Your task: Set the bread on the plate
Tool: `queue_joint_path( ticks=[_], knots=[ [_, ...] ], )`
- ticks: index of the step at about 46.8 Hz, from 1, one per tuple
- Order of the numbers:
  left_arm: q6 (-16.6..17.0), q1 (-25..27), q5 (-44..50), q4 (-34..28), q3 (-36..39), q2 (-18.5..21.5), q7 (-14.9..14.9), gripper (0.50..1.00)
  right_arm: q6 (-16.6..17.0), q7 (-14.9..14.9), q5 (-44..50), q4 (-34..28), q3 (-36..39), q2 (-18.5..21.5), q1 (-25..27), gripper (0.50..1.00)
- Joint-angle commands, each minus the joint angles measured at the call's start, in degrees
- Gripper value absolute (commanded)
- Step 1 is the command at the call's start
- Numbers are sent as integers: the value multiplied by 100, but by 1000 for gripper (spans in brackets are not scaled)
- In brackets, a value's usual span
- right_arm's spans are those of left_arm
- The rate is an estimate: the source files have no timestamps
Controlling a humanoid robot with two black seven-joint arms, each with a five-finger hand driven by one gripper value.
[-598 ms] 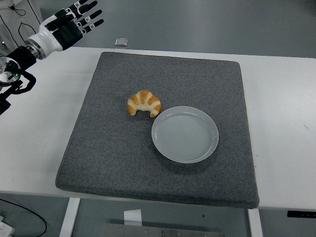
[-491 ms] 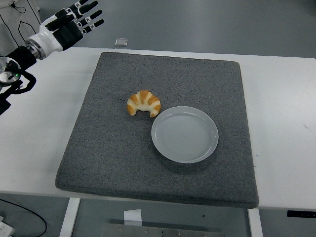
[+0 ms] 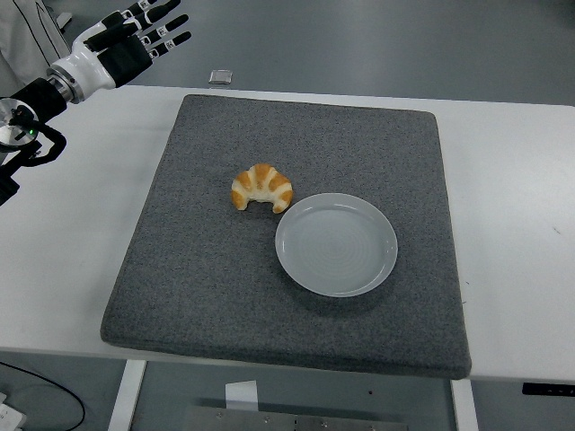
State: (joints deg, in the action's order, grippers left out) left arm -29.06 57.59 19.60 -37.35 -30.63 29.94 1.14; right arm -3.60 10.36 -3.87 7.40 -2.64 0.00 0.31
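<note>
Bread position: golden-brown curved croissant point(image 3: 261, 188) lies on the dark grey felt mat point(image 3: 207, 269), just beside the round pale grey plate point(image 3: 336, 244), horns toward the near edge
Direction: right of and nearer than the left robot hand point(image 3: 135, 40), well apart
Hand pose: raised beyond the white surface point(image 3: 72, 260), fingers spread, holding nothing
</note>
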Motion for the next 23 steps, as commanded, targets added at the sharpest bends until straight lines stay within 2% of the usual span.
queue_joint_path(
  ticks=[1, 15, 23],
  knots=[
    [6, -2, -8, 0, -5, -5, 1, 999, 0, 1, 0, -2, 0, 0, -5, 932],
    [6, 112, -61, -97, 57, 47, -8, 999, 0, 1, 0, -2, 0, 0, -5, 932],
    [-65, 164, -500, -255, 65, 109, -263, 999, 0, 1, 0, -2, 0, 0, -5, 932]
  ],
)
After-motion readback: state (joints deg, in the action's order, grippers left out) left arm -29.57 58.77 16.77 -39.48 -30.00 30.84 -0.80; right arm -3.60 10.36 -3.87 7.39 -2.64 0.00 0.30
